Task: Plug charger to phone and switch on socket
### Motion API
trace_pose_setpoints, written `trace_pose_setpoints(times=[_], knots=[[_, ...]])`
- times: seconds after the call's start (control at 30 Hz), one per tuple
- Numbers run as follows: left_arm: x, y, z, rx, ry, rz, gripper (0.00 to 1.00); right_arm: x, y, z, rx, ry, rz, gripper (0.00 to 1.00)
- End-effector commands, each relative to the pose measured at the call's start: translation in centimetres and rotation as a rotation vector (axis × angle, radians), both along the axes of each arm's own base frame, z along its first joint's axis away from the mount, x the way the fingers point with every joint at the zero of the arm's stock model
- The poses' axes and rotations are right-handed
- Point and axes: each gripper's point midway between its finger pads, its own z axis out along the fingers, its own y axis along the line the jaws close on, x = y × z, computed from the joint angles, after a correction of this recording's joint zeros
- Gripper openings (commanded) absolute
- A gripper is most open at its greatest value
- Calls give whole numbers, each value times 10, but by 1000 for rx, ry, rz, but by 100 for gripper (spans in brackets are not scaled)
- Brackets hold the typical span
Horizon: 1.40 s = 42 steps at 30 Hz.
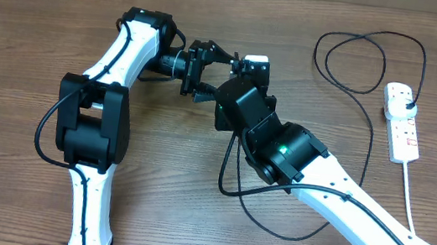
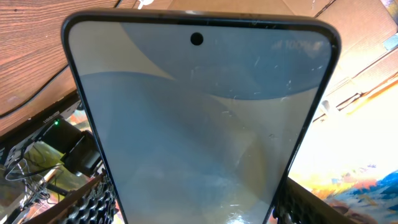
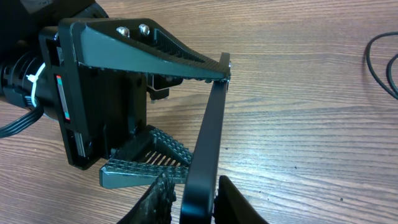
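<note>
The phone (image 2: 199, 124) fills the left wrist view, light-blue screen facing the camera. My left gripper (image 2: 200, 214) is shut on its two long edges and holds it above the table. In the right wrist view the phone (image 3: 210, 130) is edge-on and my right gripper (image 3: 199, 202) is closing on both of its faces. In the overhead view the two grippers (image 1: 199, 73) (image 1: 227, 90) meet and hide the phone. The charger cable (image 1: 355, 52) loops at the back right, its plug (image 1: 407, 103) in the socket (image 1: 402, 130). The connector tip is hidden.
The socket's thick white cord (image 1: 409, 194) runs toward the front right. The black cable (image 1: 272, 231) trails down and curls under the right arm. A bit of cable shows in the right wrist view (image 3: 380, 62). The table is brown wood.
</note>
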Motion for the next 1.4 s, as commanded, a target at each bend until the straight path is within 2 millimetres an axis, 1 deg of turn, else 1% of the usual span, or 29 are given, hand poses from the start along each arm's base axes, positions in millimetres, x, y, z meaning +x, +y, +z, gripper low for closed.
trace_pose_setpoints(times=[0.0, 0.17, 0.37, 0.47, 0.7, 0.8, 1.0, 1.17, 1.27, 1.37], knots=[[7, 3, 13, -49, -5, 23, 71, 4, 3, 11, 12, -22, -6, 21], [7, 3, 13, -49, -5, 23, 71, 4, 3, 10, 12, -22, -7, 17], [7, 3, 13, -49, -5, 23, 71, 4, 3, 10, 12, -22, -7, 15], [7, 3, 13, -49, -5, 23, 71, 4, 3, 10, 12, -22, -6, 11], [7, 3, 13, -49, -5, 23, 72, 5, 3, 11, 12, -23, -8, 8], [7, 3, 13, -49, -5, 23, 73, 5, 2, 11, 11, -24, -10, 4], [7, 3, 13, -49, -4, 23, 78, 8, 3, 15, 31, -39, -24, 4], [7, 3, 13, -46, 18, 23, 87, 17, -10, 25, 89, -69, -162, 4], [7, 3, 13, -46, 18, 23, 91, 24, -19, 29, 222, -46, -290, 4], [7, 3, 13, -46, 18, 23, 93, 29, -28, 31, 379, -18, -435, 4]])
